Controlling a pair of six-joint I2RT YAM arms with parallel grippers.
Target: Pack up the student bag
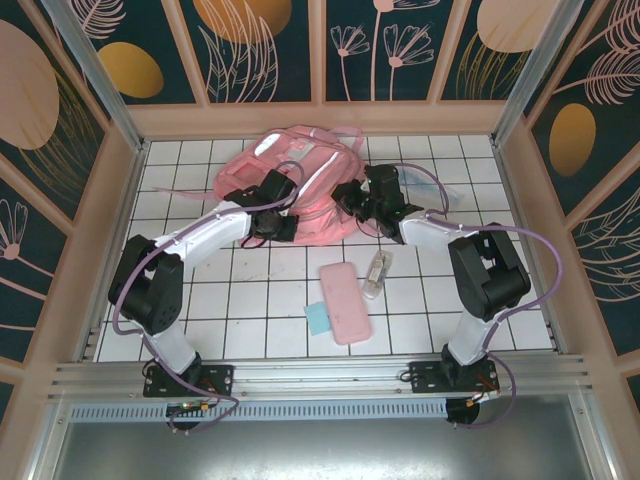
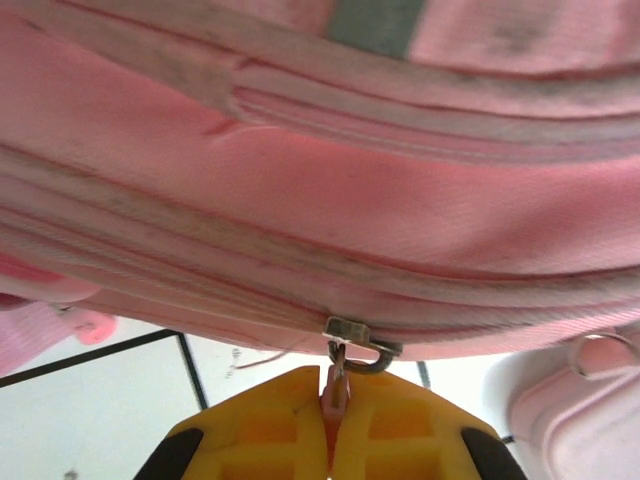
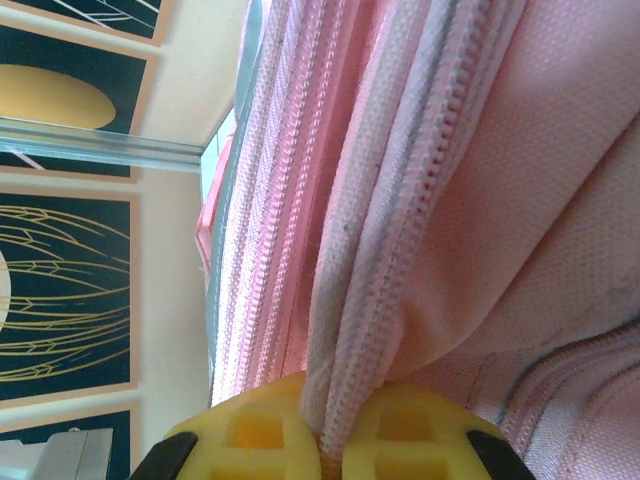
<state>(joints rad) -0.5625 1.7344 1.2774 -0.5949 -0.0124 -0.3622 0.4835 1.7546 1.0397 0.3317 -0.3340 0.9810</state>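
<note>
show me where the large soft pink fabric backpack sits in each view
top external: large soft pink fabric backpack upper centre, on white tiled table.
left wrist: upper two thirds, left gripper pinching its zipper pull.
right wrist: centre and right, right gripper clamping a seam.
shared landmark: dark patterned wall, top and right wrist views.

Top view high, downward; both wrist views tight against the student bag (common to all)
</note>
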